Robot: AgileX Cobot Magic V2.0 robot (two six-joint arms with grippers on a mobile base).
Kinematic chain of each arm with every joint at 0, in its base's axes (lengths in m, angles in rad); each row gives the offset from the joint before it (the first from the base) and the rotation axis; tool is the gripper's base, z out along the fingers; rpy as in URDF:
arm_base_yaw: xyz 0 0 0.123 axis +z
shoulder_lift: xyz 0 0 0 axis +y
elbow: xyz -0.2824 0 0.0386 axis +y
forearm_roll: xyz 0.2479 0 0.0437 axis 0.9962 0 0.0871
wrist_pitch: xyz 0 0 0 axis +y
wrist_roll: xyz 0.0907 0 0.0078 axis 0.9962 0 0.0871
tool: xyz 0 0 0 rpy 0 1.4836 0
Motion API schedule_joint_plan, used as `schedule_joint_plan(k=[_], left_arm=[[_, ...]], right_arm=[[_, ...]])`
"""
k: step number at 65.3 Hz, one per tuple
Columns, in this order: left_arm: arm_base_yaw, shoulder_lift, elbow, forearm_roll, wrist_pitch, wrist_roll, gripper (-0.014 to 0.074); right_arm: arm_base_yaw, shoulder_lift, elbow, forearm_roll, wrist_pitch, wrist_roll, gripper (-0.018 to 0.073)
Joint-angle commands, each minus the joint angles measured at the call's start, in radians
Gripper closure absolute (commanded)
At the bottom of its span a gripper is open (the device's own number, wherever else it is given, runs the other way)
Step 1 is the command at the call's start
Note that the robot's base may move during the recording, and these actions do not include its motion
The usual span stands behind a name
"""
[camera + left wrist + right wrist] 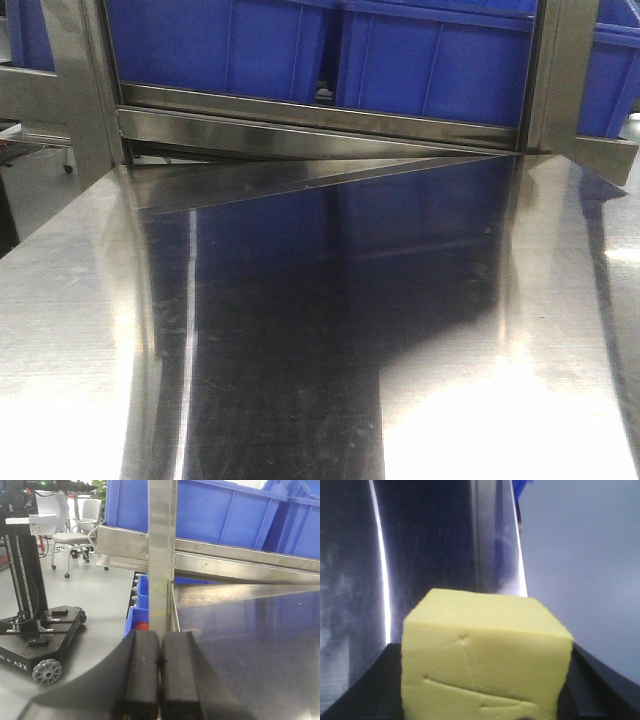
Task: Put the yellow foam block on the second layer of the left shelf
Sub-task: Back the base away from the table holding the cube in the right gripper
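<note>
Well, I begin on my left side. In the left wrist view a black wheeled robot base [42, 635] stands on the grey floor at 9 o'clock from my left gripper [160, 647]. A white office chair [75, 527] is further back at 11 o'clock. My left gripper is fully closed. Its two black rubber pads [142, 675] press flat against each other with nothing between them.

At 12 o'clock, just ahead, rises a brushed steel upright post [161, 555]. From 1 to 2 o'clock large blue plastic bins [215, 515] sit on a steel shelf rail [240, 555]. Below the rail lies the shiny steel table top [250, 645].

On my right side, my right gripper [485, 685] is clamped on the bright yellow foam block [485, 645]. Its black fingers [605, 695] touch the block's sides at 9 and 3 o'clock. The block is nearly cubic and has faint cuts on its front face. It fills the lower middle of the right wrist view, with reflecting steel behind it at 12 o'clock. Its underside rests on nothing.
</note>
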Motion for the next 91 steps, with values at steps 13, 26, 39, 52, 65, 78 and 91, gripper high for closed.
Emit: schedule_joint_plan(k=[13,26,39,52,65,78,91], left_arm=[[-0.003,0.008,0.026,-0.002,-0.082,-0.004,0.0460],[-0.003,0.008,0.026,-0.002,-0.088,-0.004,0.0460],[-0.003,0.008,0.026,-0.002,-0.088,-0.004,0.0460],[-0.003,0.008,0.026,-0.002,-0.088,-0.004,0.0460],[-0.003,0.008,0.026,-0.002,-0.088,-0.004,0.0460],[-0.003,0.008,0.026,-0.002,-0.088,-0.004,0.0460],[-0.003,0.008,0.026,-0.002,-0.088,-0.004,0.0460]], right_arm=[[-0.006,-0.351,-0.013,-0.036,-0.073,-0.013,0.0302],[-0.006,-0.523,-0.013,-0.036,-0.073,-0.013,0.0302],[-0.006,-0.604,-0.013,-0.036,-0.073,-0.013,0.0302],[-0.006,-0.605,-0.013,-0.036,-0.074,-0.013,0.0302],[-0.006,-0.605,-0.013,-0.036,-0.071,-0.013,0.0302],[-0.006,-0.605,-0.013,-0.036,-0.071,-0.013,0.0302],[-0.006,-0.605,-0.013,-0.036,-0.071,-0.013,0.0302]])
